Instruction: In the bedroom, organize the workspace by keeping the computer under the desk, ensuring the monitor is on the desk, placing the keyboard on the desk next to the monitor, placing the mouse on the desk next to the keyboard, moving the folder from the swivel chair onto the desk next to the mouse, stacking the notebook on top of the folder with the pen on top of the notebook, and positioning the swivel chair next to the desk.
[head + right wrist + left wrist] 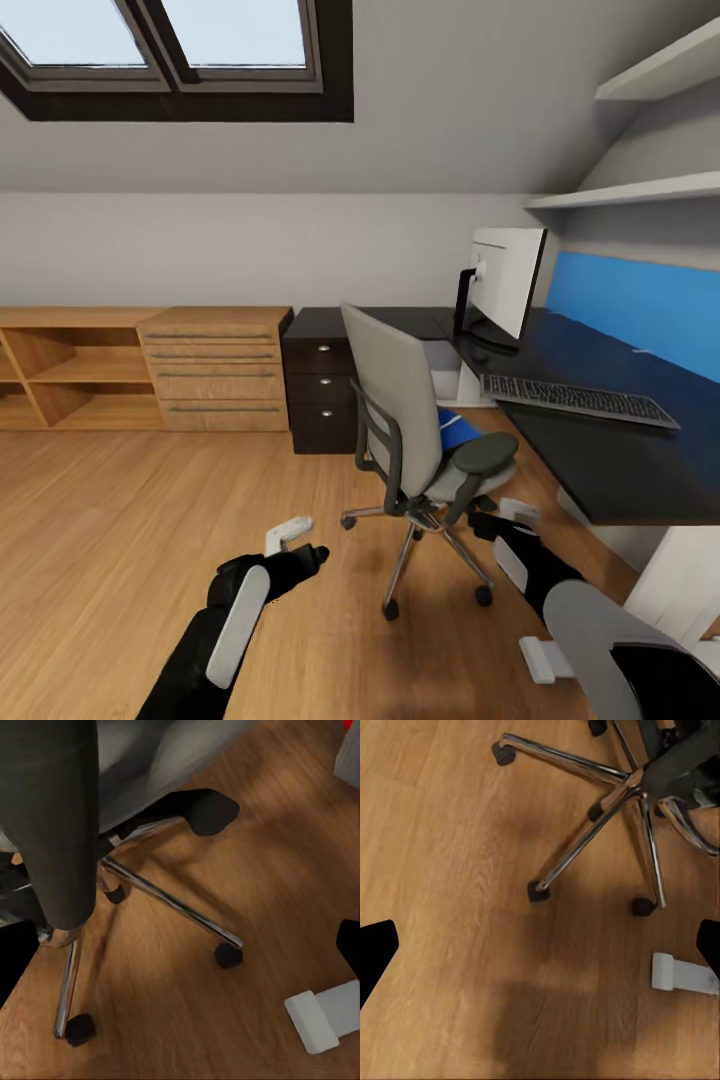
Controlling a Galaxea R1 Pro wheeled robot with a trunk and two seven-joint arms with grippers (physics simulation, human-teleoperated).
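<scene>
Grey swivel chair w/ chrome star base [420,440] at table's [620,460] edge, blue folder [457,428] on seat. White monitor [505,285] at 1 o'clock, black keyboard [578,400] at 3. Both grippers' fingers apart: left gripper [300,545] at 7, right gripper [500,520] at 5, over wood floor [130,520].

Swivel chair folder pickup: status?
Left gripper and right gripper open, empty, low by the grey swivel chair. Blue folder on its seat. Chair's backrest and armrest stand between grippers and folder.
</scene>
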